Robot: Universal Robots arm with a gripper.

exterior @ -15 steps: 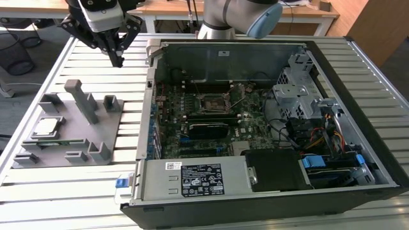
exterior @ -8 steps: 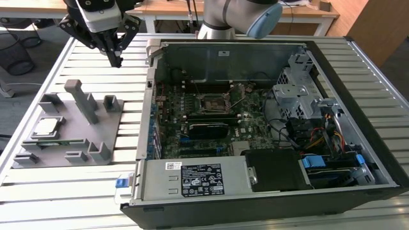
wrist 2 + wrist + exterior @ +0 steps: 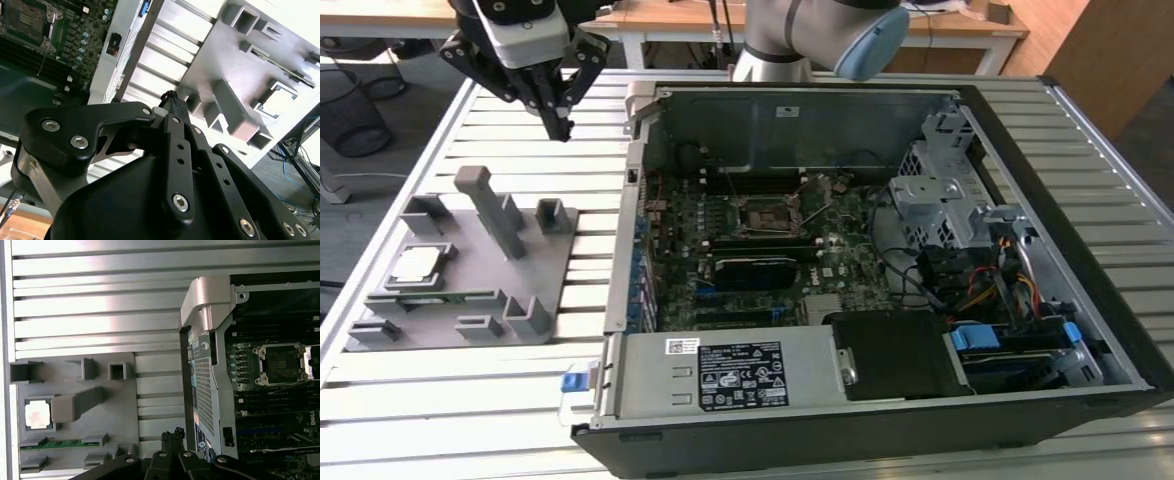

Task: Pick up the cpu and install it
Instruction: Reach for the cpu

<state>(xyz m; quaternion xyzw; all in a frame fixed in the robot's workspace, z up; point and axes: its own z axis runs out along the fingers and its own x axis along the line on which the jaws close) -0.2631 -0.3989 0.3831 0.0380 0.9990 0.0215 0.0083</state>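
The cpu (image 3: 420, 262) is a small silver-topped square lying flat in a pocket of the grey holder (image 3: 520, 270) at the exterior view's left. It also appears in the first wrist view as the cpu (image 3: 38, 414) and in the second wrist view as the cpu (image 3: 277, 102). My gripper (image 3: 560, 128) hangs above the slatted table beyond the holder, well apart from the cpu, fingers closed together on nothing. Its tips show in both wrist views, gripper (image 3: 172, 434) and gripper (image 3: 170, 95). The motherboard socket (image 3: 767, 215) sits inside the open computer case, its metal frame around a dark square.
A green memory stick (image 3: 434, 297) lies in a slot of the holder near the cpu. A tall grey post (image 3: 491, 205) rises from the holder. The case wall (image 3: 634, 200) stands between holder and motherboard. Drive cages and cables (image 3: 974, 240) fill the case's right.
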